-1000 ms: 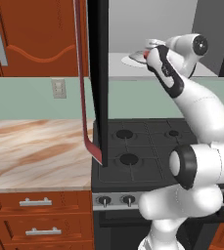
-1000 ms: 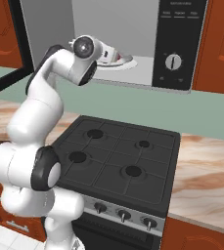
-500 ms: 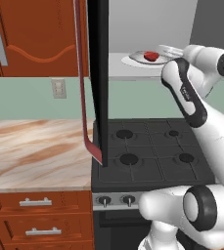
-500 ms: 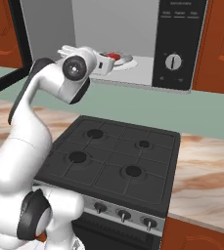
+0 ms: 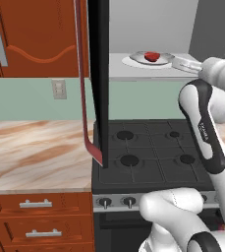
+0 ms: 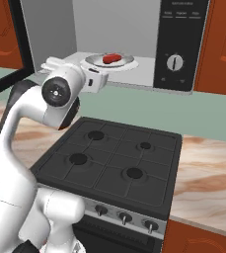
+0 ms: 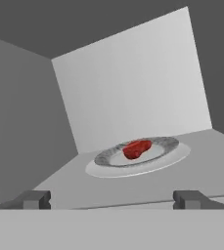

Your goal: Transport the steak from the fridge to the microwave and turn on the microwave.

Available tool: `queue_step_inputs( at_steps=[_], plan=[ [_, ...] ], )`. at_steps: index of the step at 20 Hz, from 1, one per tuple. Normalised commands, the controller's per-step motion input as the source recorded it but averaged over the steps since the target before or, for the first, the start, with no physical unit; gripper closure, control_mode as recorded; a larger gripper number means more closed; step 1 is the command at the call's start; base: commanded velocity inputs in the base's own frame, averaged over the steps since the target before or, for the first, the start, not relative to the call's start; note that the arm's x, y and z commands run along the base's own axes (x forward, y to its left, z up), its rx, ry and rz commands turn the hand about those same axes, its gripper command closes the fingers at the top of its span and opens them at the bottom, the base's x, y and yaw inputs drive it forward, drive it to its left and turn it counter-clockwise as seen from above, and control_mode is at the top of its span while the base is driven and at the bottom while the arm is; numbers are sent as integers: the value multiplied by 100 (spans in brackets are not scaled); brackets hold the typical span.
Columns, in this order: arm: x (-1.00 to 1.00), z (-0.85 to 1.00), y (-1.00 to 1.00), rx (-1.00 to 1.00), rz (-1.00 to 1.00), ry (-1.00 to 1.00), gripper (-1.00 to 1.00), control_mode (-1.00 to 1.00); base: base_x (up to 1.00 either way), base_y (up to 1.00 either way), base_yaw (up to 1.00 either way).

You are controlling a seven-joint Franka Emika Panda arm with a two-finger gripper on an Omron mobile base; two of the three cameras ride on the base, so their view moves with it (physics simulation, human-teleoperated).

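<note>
Inside the microwave [image 6: 134,54], on its light grey floor, the steak [image 7: 136,148] lies in the middle of the round grey plate [image 7: 177,152], a small red lump well clear of the rim. From the hand view the tool [image 7: 111,199] sits just outside the cavity's front edge with its two dark fingertips [image 7: 34,199] spread wide apart and nothing between them; the steak is apart from it, farther in. From the left base view the tool [image 5: 185,64] reaches toward the plate's near edge from the right, close to the rim but holding nothing. The microwave door [image 5: 98,78] stands swung fully open, seen edge-on, with its red-brown bar handle [image 5: 84,98] running down its outer side. From the right base view the control panel [image 6: 178,44] with a round dial [image 6: 174,63] sits at the cavity's right. Below the microwave is a black stove [image 6: 114,163] with four burners and a row of knobs along its front. A marbled desk [image 5: 35,152] lies to the stove's left, above red-brown drawers [image 5: 35,216], and a wall outlet [image 5: 58,89] sits on the pale green backsplash.
</note>
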Motion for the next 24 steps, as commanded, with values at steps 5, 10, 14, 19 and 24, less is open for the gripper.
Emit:
queue_step_inputs(
  at_steps=[5,10,14,19,24],
  plan=[
    [-81,-1,0,-3,0,5,-100,-100,0,0,0],
    [-60,-11,0,-7,0,12,-100,-100,0,0,0],
    [-42,-29,0,-14,0,14,-100,-100,0,0,0],
    [-30,-48,1,-21,0,21,-100,-100,0,0,0],
    [-7,-63,16,-27,0,28,-100,-100,0,0,0]
  ],
)
